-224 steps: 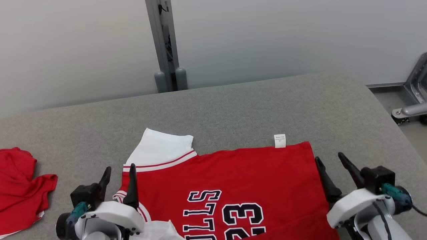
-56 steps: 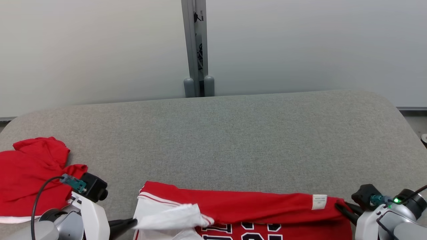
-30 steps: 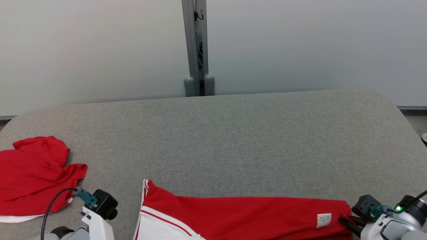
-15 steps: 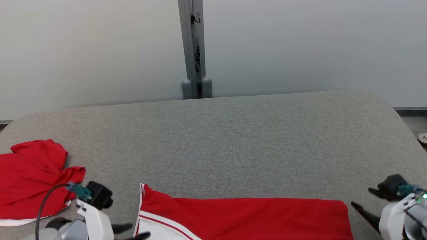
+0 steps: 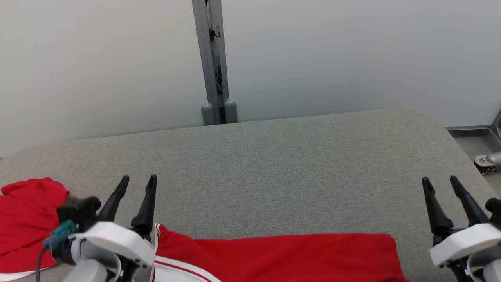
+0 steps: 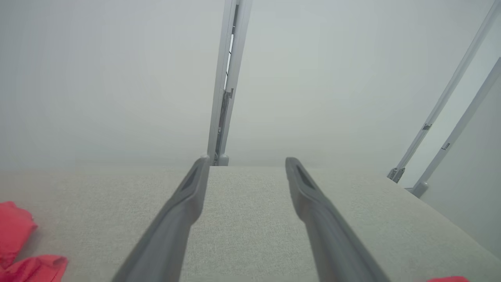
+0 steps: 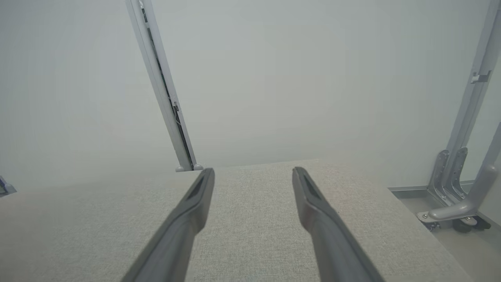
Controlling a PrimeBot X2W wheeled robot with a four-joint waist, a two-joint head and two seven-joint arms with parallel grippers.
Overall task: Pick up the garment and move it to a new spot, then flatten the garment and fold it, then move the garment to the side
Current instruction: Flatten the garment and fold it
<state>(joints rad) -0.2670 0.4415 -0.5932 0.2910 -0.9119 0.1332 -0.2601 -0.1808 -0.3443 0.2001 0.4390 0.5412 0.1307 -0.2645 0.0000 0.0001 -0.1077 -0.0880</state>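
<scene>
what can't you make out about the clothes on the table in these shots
- Red garment: the head view's bottom edge cuts off its near part, so its full shape is hidden; the left gripper arm overlaps its left edge.
- Second red cloth: cut by the head view's left edge and partly behind that arm; its type is unclear.
- Wrist views: hazy, fabric detail lost.

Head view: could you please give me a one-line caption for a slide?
Open left gripper and open right gripper hover over the grey table, flanking the red garment.
</scene>
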